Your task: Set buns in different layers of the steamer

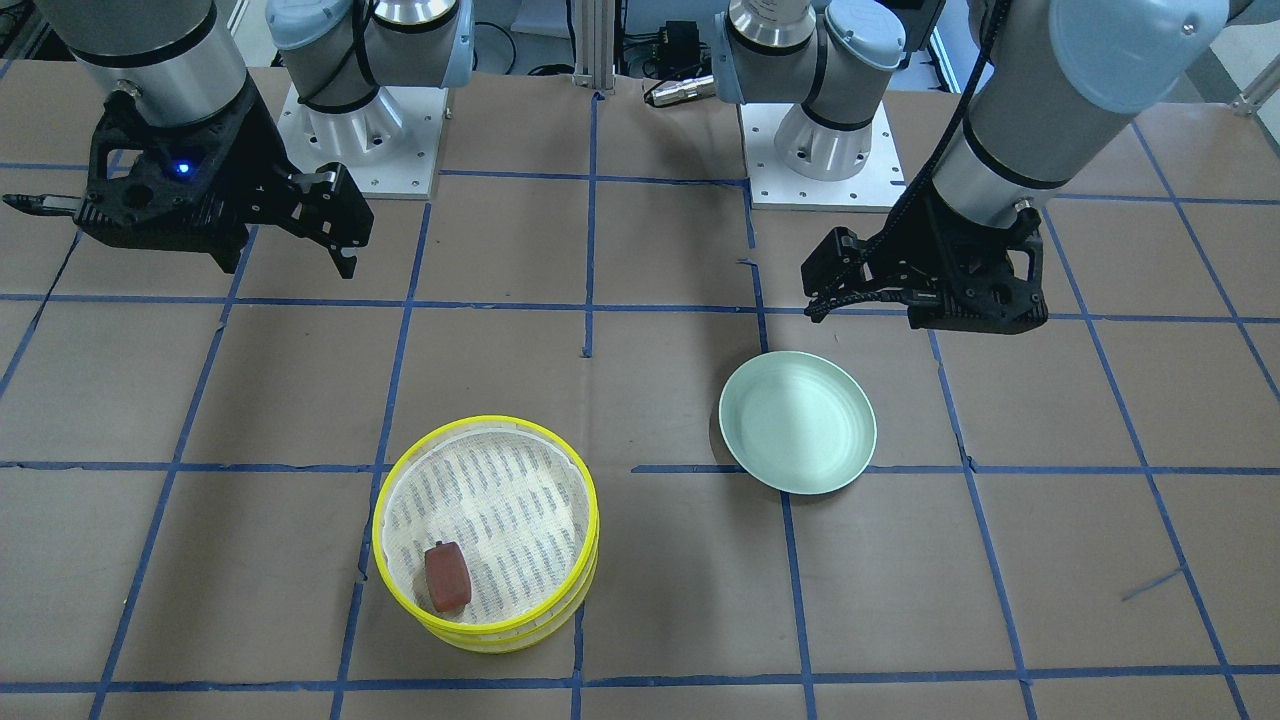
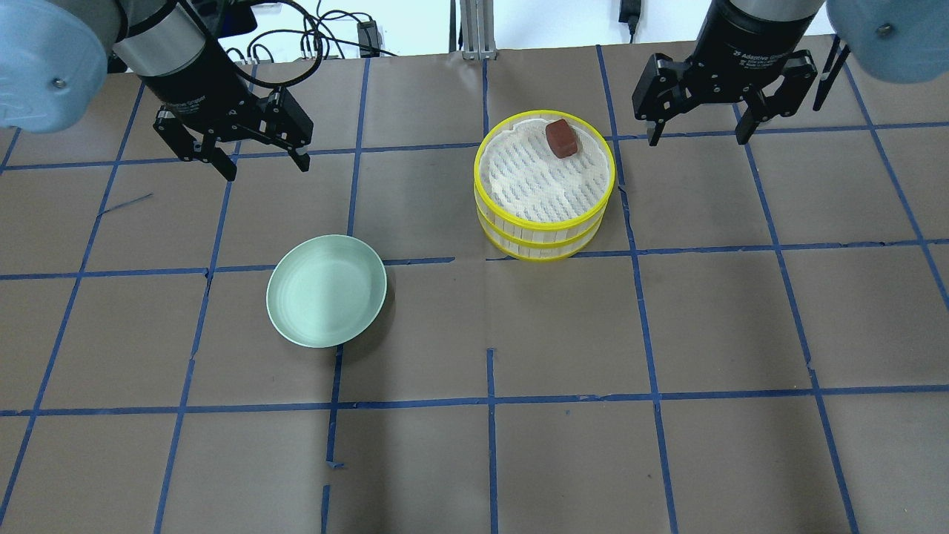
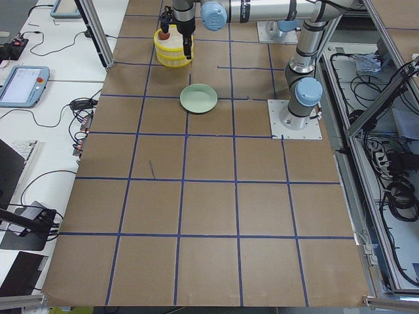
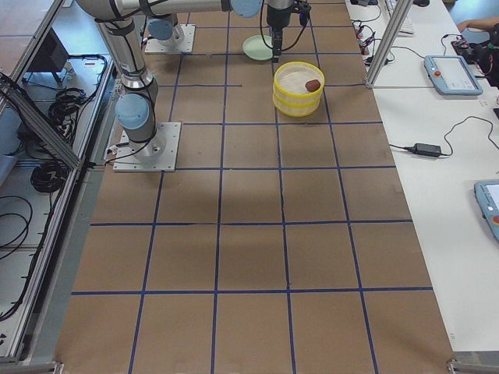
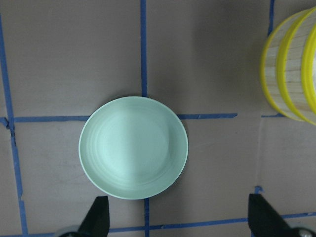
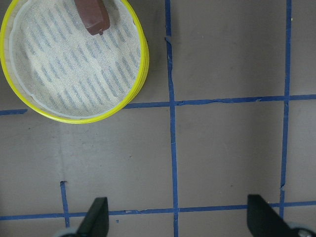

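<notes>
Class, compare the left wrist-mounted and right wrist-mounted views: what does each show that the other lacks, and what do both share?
Only the left wrist view: the empty pale green plate and the steamer's slatted side. Only the right wrist view: the reddish-brown bun on the top tray's mesh floor, near its rim. Shared: the steamer, the blue-taped table, and open fingers at the bottom edge, of the left gripper or right gripper.

Pale green plate (image 2: 326, 291) on brown counter (image 2: 726, 326), blue tape (image 2: 563, 399) grid; pendant (image 3: 23, 85), cables (image 3: 386, 163) beside.
</notes>
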{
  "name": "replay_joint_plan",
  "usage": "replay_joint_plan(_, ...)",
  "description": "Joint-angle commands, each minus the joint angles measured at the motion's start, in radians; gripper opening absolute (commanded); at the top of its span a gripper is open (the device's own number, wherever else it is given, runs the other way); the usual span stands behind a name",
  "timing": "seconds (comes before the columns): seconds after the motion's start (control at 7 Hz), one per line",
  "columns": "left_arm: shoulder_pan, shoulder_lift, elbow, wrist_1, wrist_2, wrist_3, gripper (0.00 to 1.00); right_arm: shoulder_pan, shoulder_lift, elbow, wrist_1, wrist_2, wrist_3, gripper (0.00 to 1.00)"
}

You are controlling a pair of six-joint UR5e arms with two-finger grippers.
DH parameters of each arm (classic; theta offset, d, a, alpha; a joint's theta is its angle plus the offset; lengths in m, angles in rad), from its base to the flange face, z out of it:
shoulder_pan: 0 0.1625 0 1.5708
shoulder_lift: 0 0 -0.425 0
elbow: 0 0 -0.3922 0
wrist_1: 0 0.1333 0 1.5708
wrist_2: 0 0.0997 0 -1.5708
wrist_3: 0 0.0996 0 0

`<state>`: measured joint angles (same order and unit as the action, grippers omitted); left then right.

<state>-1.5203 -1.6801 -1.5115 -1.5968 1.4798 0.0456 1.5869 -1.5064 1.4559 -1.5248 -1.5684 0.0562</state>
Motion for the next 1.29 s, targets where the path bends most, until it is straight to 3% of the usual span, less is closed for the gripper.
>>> replay_joint_plan(0.0,-0.001,0.013,-0.03,-0.009,0.045,0.002,1.0,-0.002,0.0,0.001,0.0,0.001,0.002,1.0)
replay_joint_plan(1.14,0.009,0.022,-0.039,0.003,0.048,-0.001,1.0,-0.007,0.002,0.001,-0.003,-0.001,0.001,1.0)
